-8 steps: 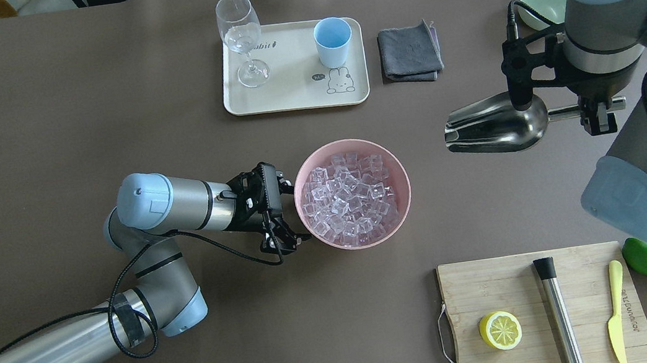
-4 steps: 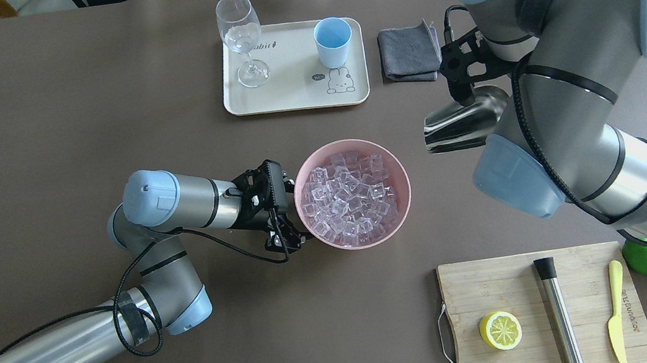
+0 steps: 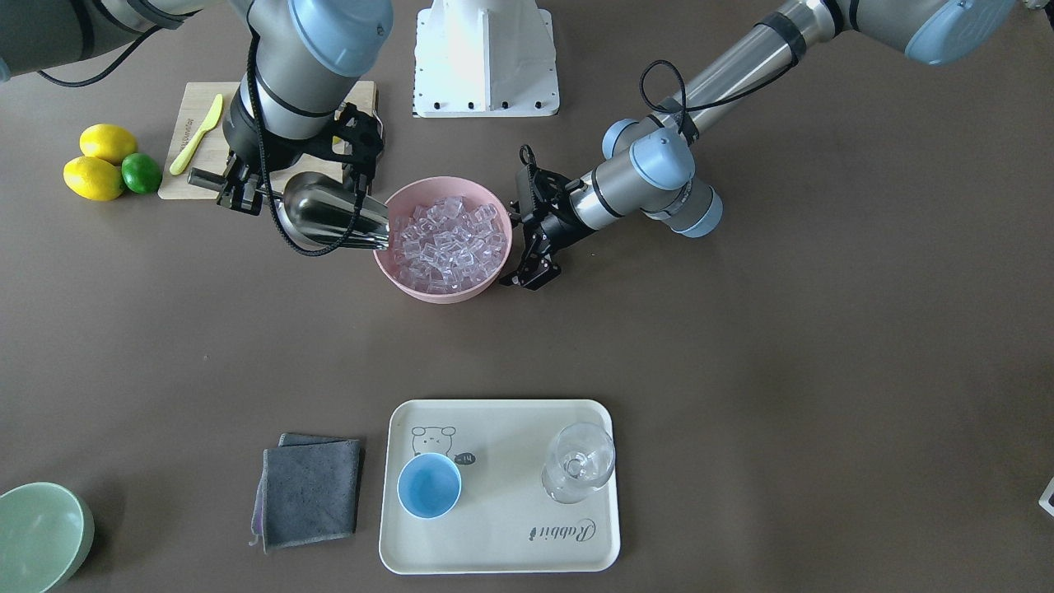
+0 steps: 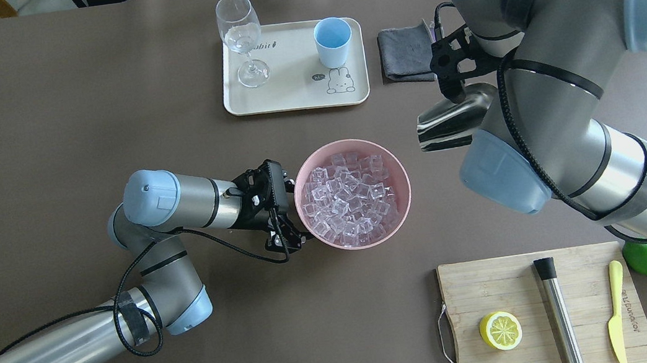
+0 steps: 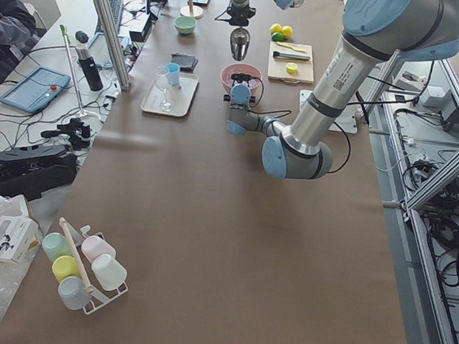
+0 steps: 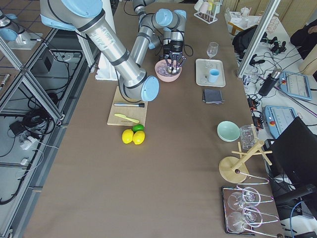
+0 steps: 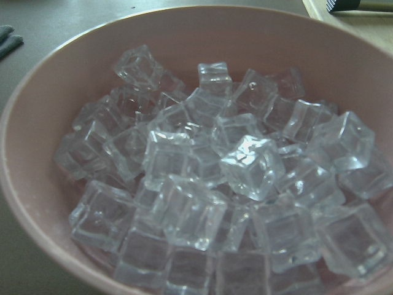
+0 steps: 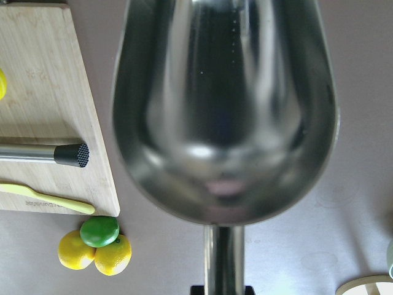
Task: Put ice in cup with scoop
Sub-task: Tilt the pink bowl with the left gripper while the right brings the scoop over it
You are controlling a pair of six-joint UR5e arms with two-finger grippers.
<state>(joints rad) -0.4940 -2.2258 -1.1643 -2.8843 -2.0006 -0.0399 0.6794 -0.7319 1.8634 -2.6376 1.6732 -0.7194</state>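
Brown table [image 4: 101,110] fills the view, evenly lit. Off its left end, a cluttered grey desk [image 5: 57,51]. Off the right, tiled floor [image 6: 27,6] and metal framing [image 6: 34,82].

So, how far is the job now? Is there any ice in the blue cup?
Done: the right gripper holds the scoop by its handle. In hand: the scoop is empty, its mouth near the pink bowl of ice; the left gripper is at the bowl's opposite rim, grip unclear. Left: scoop ice and carry it to the cup on the tray. The cup holds no ice.
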